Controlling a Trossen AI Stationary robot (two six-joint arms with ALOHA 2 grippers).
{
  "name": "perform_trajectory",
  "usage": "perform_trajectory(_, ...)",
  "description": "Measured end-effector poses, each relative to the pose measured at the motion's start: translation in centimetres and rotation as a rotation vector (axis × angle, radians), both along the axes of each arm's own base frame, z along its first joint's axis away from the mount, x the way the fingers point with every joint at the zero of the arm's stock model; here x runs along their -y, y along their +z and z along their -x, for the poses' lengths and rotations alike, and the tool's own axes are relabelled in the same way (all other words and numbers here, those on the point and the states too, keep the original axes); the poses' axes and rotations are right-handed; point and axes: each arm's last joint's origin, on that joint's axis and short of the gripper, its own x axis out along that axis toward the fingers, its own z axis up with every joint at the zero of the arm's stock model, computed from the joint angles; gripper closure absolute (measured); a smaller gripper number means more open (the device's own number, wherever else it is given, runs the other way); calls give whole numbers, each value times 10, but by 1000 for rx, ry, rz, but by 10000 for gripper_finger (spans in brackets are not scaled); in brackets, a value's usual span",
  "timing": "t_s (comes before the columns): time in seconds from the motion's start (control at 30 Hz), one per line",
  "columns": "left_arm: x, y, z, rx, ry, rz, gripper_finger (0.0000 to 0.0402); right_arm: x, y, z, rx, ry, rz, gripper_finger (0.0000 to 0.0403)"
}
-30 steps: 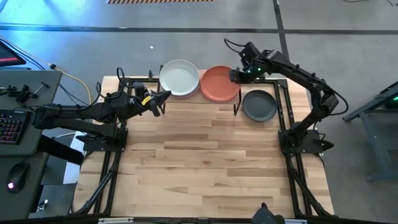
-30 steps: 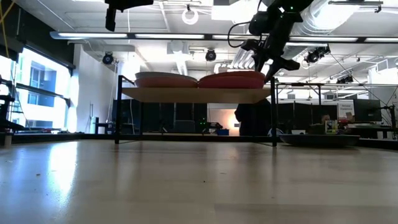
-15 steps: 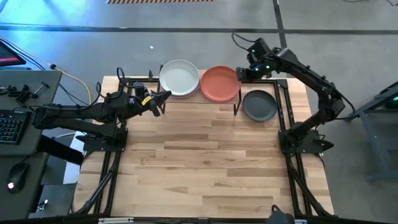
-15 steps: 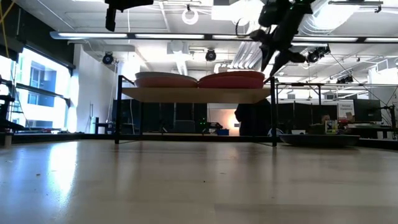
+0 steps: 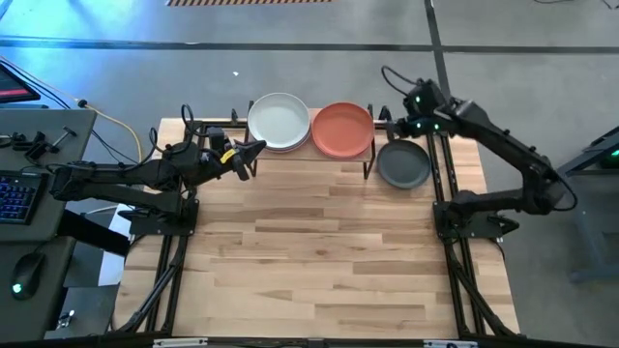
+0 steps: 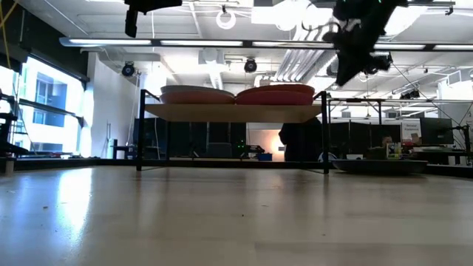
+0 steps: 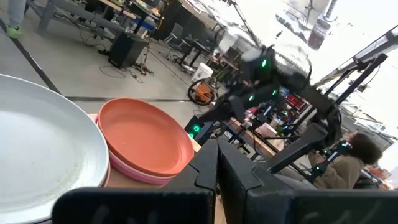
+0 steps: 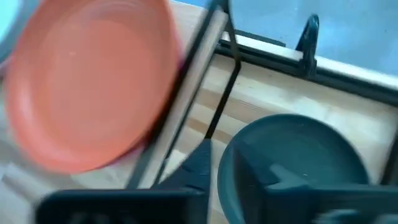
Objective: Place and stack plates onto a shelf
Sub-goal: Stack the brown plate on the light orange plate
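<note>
The shelf (image 6: 233, 112) stands at the table's far edge. On it a white plate (image 5: 279, 120) tops the left stack and a terracotta plate (image 5: 343, 129) lies on a pink one (image 7: 144, 178) at the right. A dark grey plate (image 5: 402, 163) rests flat on the table, right of the shelf. My right gripper (image 5: 390, 123) hovers between the terracotta plate and the grey plate, pointing steeply down, its fingers a little apart and holding nothing. My left gripper (image 5: 256, 150) hangs shut and level beside the shelf's left end.
Black frame rails (image 5: 447, 184) run along both table sides under the arm bases. The shelf's thin black legs (image 8: 219, 102) stand close to the grey plate. The wooden tabletop (image 5: 319, 251) stretches toward the near edge. A desk with a keyboard (image 5: 19, 193) stands at the left.
My right gripper has drawn back from the terracotta plate's right rim toward the table's right edge, rising a little and rolling, and now hangs over the grey plate's far side. The terracotta plate stays on its stack.
</note>
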Motion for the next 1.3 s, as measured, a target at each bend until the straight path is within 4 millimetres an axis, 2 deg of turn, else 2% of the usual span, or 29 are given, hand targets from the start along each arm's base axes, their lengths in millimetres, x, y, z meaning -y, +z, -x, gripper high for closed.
perform_trajectory(0.03,0,0,0,0,0,0,402,-2,-10,2,21,-16,-1,383)
perform_trajectory(0.1,0,0,0,0,0,0,402,-4,-28,4,89,-47,-12,392)
perform_trajectory(0.23,0,0,0,0,1,0,402,-3,-40,1,201,-89,17,398)
perform_trajectory(0.5,0,0,0,15,1,25,402,7,-34,-11,300,-112,143,402)
perform_trajectory(0.8,0,0,0,40,1,70,402,16,-50,-25,252,-87,114,402)
perform_trajectory(1.3,-2,0,1,41,62,70,401,12,-58,-38,218,-66,113,403)
